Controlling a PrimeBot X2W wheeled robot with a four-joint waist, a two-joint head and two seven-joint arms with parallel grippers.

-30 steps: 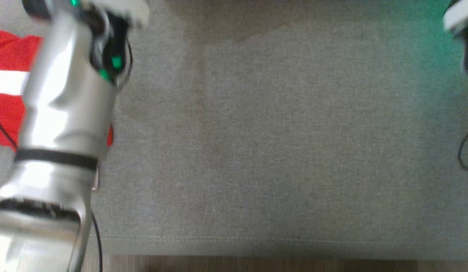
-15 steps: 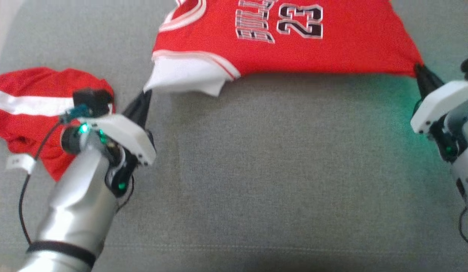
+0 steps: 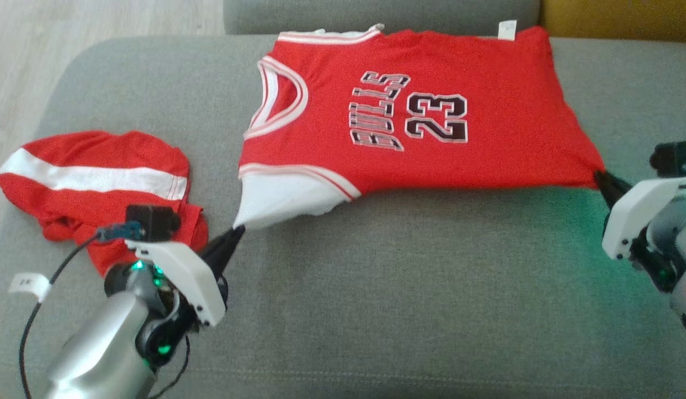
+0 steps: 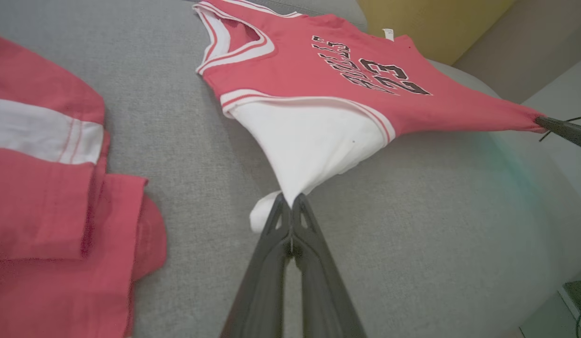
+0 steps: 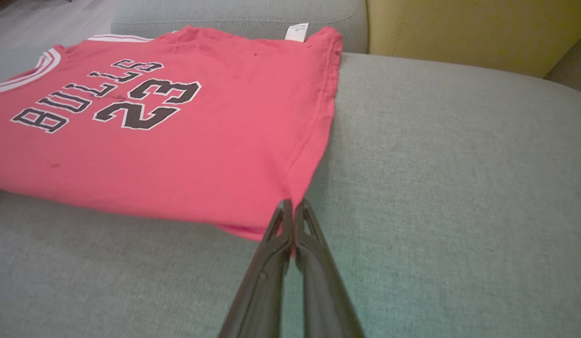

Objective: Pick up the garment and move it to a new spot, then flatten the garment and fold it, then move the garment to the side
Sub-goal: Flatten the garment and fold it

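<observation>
The garment (image 3: 431,127) is a red basketball jersey with white trim, black lettering and the number 23. It lies spread on the grey sofa cushion (image 3: 404,288), stretched taut along its near edge. My left gripper (image 3: 239,231) is shut on its white sleeve corner (image 4: 314,150), seen close in the left wrist view (image 4: 290,199). My right gripper (image 3: 599,177) is shut on the red hem corner at the far right; the right wrist view shows the closed fingers pinching the cloth (image 5: 293,206). The jersey (image 5: 154,126) is pulled taut between the two grips.
A second red garment with a white stripe (image 3: 99,183) lies crumpled at the cushion's left, close to my left arm. The sofa back (image 3: 376,14) runs behind the jersey, with a yellow cushion (image 5: 459,28) at the right. The cushion's front edge (image 3: 376,377) is near.
The head camera has tilted up, bringing the whole jersey into view. Both grippers stay shut on their corners, and the jersey now lies further spread on the cushion.
</observation>
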